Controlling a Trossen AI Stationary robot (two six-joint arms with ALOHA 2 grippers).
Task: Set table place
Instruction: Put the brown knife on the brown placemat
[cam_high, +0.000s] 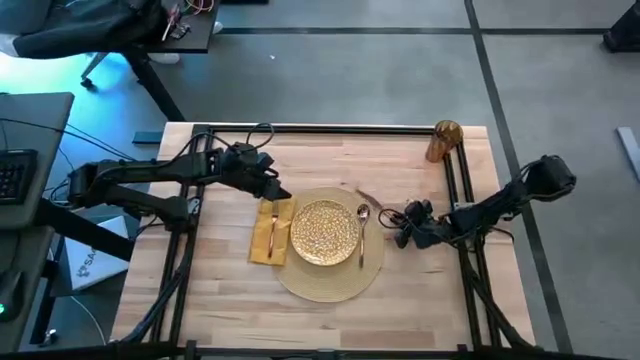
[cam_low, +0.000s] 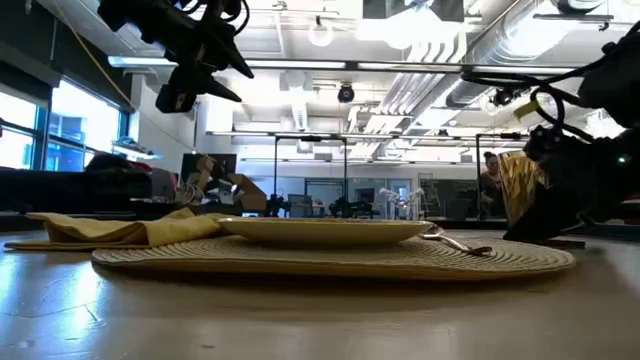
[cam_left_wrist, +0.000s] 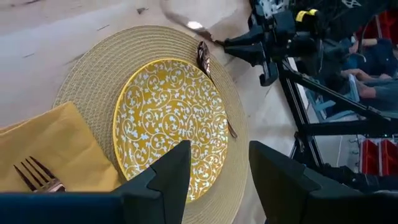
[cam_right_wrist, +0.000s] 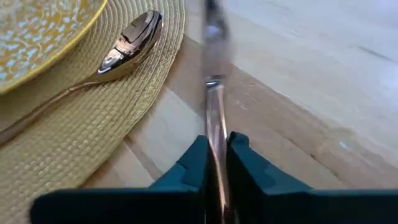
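The table (cam_high: 420, 310) carries the round placemat (cam_high: 325, 285), and on it sits the gold plate (cam_high: 325, 233). The napkin (cam_high: 268, 232) (fork (cam_high: 272, 232) lying on top) rests beside the plate, right under the left gripper (cam_high: 280, 193), which hovers with fingers apart and nothing between them. The glass (cam_high: 443, 141) stands well beyond the right gripper (cam_high: 388, 217), whose fingers pinch a knife (cam_right_wrist: 214, 118). The spoon (cam_high: 362, 228) lies just beside that gripper, on the mat.
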